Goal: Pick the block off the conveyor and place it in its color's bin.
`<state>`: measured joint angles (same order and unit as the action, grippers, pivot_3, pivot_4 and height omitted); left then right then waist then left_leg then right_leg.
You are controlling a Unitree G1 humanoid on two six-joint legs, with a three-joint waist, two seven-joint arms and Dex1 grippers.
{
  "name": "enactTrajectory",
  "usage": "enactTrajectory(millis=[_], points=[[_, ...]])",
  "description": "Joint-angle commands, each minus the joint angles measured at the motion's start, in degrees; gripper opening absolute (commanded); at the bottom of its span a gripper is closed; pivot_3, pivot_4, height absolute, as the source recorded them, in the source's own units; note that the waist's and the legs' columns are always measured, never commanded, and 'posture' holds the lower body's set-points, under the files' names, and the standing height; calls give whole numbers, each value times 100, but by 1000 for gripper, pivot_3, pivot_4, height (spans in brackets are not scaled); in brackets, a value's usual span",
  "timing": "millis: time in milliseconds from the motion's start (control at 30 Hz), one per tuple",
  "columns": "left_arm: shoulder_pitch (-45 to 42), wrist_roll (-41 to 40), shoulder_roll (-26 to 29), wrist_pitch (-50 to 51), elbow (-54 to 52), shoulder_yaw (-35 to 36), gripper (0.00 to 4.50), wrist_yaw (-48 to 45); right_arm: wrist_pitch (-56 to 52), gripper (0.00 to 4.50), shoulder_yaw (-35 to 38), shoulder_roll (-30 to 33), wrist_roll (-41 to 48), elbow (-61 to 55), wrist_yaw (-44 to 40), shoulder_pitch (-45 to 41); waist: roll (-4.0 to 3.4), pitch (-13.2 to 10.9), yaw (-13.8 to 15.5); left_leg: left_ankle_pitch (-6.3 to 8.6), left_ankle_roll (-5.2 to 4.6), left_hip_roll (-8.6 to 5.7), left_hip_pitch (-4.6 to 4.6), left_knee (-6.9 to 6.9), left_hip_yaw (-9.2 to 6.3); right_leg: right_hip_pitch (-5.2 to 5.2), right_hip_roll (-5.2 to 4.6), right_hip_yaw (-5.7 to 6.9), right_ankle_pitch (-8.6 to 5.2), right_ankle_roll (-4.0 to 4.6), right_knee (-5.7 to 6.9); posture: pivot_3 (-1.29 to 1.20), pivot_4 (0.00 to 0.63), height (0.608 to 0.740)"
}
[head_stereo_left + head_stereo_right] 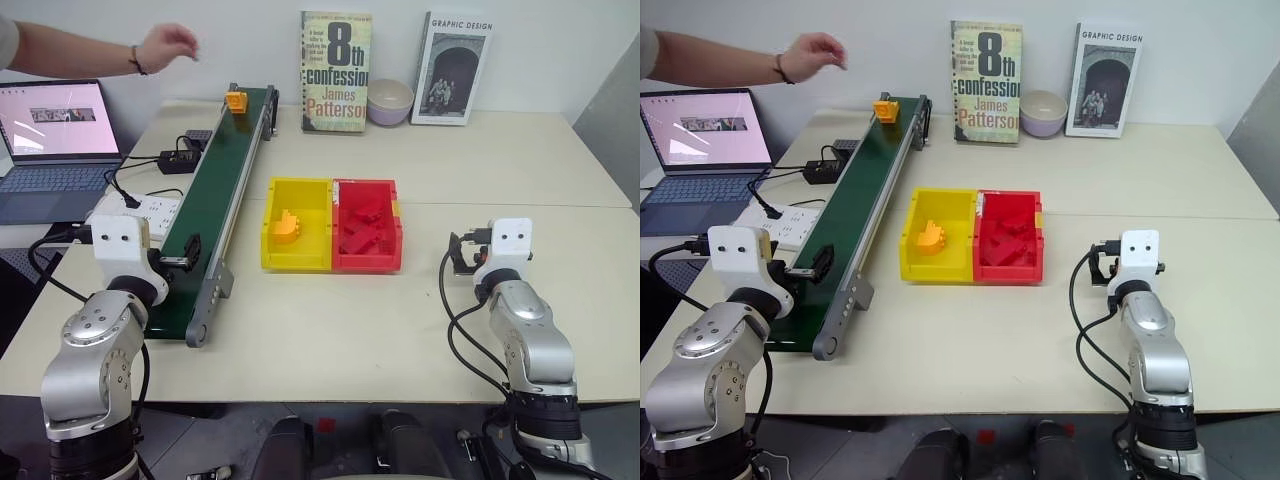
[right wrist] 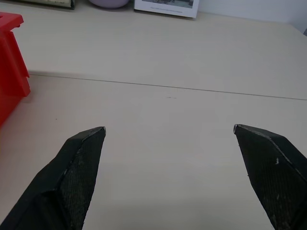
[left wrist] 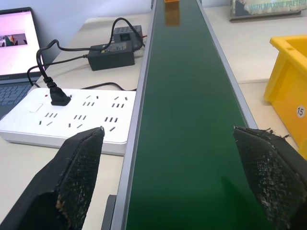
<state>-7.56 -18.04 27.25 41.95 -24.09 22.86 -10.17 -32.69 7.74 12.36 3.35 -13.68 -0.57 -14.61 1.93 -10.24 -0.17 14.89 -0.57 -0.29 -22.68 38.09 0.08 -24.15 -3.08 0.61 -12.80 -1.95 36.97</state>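
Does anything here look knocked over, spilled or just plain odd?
Nothing looks spilled or damaged. The orange-yellow block sits at the far end of the conveyor, and the yellow bin and red bin stand side by side. A person's hand hangs above the table's far left.
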Motion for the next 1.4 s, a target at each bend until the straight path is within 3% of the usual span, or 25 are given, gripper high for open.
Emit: enactTrajectory(millis=[33, 767, 967, 1133, 1267, 1400], points=[[-85, -23, 13, -88, -147, 140, 4464, 34, 103, 4500, 66, 23, -40, -199, 24, -34, 0, 0, 0, 0, 0, 0, 0, 0, 0, 0, 0, 0, 0, 0, 0, 0, 150, 740], [-89, -135, 18, 188, -621, 291, 4464, 190, -5, 4500, 207, 350, 127, -275, -295, -252, 0, 0, 0, 0, 0, 0, 0, 0, 1, 0, 0, 1, 0, 0, -1, 0, 150, 740], [-201, -177, -91, 276, -734, 323, 4464, 329, -141, 4500, 211, 817, 1181, -270, -1730, -946, 0, 0, -2, 0, 0, -1, 4, 2, 3, 2, 3, 4, 0, -1, 1, 0, 150, 740], [-342, -235, -321, 244, -436, 160, 4464, 353, -1077, 4500, -320, 1503, 3064, -471, -4276, -1980, -7, -5, -14, 0, -1, 0, 7, 0, 7, 3, 5, 7, 1, -1, 0, 0, 150, 740], [-403, -192, -385, 163, -294, 59, 4464, 345, -1315, 4500, -639, 1705, 3595, -410, -5086, -2313, 1, 0, 12, 1, -1, 7, 4, -2, -19, 8, 1, 16, 0, 0, -2, 0, 150, 740], [-487, -150, -400, 93, -134, -39, 4464, 349, -1313, 4500, -763, 1708, 3738, -316, -5267, -2420, 1, 0, 25, 1, -1, -3, -4, -1, -16, 6, -7, 13, 0, 0, -5, 0, 150, 740]])
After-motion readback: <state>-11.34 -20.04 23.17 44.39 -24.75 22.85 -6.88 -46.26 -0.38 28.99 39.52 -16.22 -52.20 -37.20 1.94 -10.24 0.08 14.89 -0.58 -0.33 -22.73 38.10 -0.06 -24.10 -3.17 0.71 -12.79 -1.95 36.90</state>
